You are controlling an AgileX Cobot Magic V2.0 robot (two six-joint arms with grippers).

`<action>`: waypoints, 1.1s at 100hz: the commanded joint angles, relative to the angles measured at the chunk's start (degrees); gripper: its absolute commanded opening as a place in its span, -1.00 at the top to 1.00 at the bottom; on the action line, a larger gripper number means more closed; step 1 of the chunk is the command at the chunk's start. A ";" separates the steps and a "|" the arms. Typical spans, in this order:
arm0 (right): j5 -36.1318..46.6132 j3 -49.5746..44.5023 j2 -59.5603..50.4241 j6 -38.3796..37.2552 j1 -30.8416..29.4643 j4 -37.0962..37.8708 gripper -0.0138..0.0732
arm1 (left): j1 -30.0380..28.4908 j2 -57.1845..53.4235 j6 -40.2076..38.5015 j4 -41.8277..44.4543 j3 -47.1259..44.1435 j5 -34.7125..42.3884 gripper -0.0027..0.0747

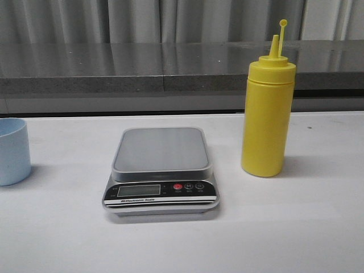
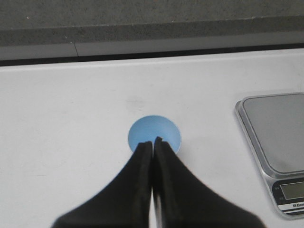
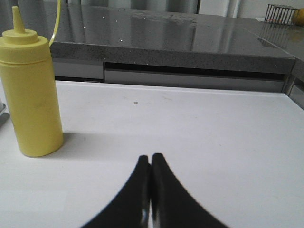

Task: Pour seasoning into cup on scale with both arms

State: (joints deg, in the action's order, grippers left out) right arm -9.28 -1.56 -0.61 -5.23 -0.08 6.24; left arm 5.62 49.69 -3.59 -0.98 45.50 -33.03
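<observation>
On the white table (image 1: 68, 239) nothing of the task seems to be done yet. At the middle sits the scale (image 1: 161, 170), and its platform is bare. At the far left edge stands the cup (image 1: 12, 151), well apart from the scale, so it must first be moved onto the platform. To the right of the scale stands the seasoning bottle (image 1: 267, 114), upright, with its small cap off the nozzle. Above the cup hangs the left pincer (image 2: 153, 142), fully closed and holding nothing. Near the bottle but apart from it, the right pincer (image 3: 150, 161) is also closed and empty. Both grasps and the pouring remain to do.
</observation>
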 commanded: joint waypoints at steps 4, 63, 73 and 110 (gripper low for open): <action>4.64 -0.06 -0.88 0.28 -0.35 0.26 0.96 | -0.06 6.66 -0.79 -0.50 5.90 2.41 0.98; 4.64 -0.06 -0.88 0.28 -0.35 0.26 0.96 | -0.06 25.40 -0.79 0.98 8.81 5.62 0.89; 4.64 -0.06 -0.88 0.28 -0.35 0.26 0.96 | -0.06 26.88 -0.79 0.98 8.81 5.62 0.54; 4.64 -0.06 -0.88 0.28 -0.35 0.26 0.96 | -0.06 27.93 -0.79 0.98 8.81 7.78 -0.41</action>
State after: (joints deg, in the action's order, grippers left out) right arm -9.28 -1.56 -0.61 -5.23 -0.08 6.24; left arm 5.62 79.02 -3.86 0.00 52.29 -29.22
